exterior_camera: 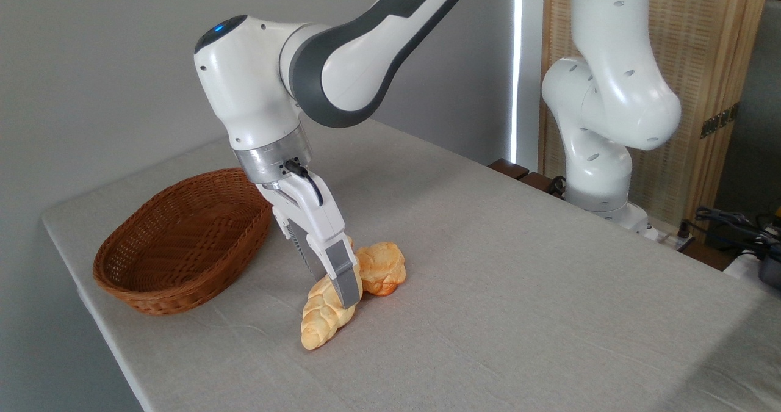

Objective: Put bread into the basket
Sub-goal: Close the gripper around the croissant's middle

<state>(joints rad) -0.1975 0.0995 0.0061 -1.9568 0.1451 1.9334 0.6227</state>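
My fingers (pixel 345 290) are down around the middle of the bread (pixel 325 315), the long braided loaf lying on the tabletop (pixel 518 290). The one finger I can see clearly stands in front of the loaf's upper part and hides it; the other's tip is out of sight behind, so I cannot tell whether they are closed on the loaf or only straddling it. The loaf's lower, tapered tip points away from my fingers toward the near edge of the tabletop.

Just beyond my fingers, on the far side, sits a small round bun (pixel 381 268), touching or all but touching the loaf's hidden end. The basket (pixel 183 241) is well off to the left of my fingers, lying empty, with clear cloth between.

I judge the loaf light for its length, and its knobbly plaits should give my fingers ridges to bite into, so slipping seems unlikely. Whether it is soft or a hard replica I cannot tell; if soft, a hard squeeze would dent it. The hold point is good: a grip near the middle leaves about equal lengths on either side, so it should not droop or swing much when raised. A hold there, across the width in a groove between plaits, would carry it level.
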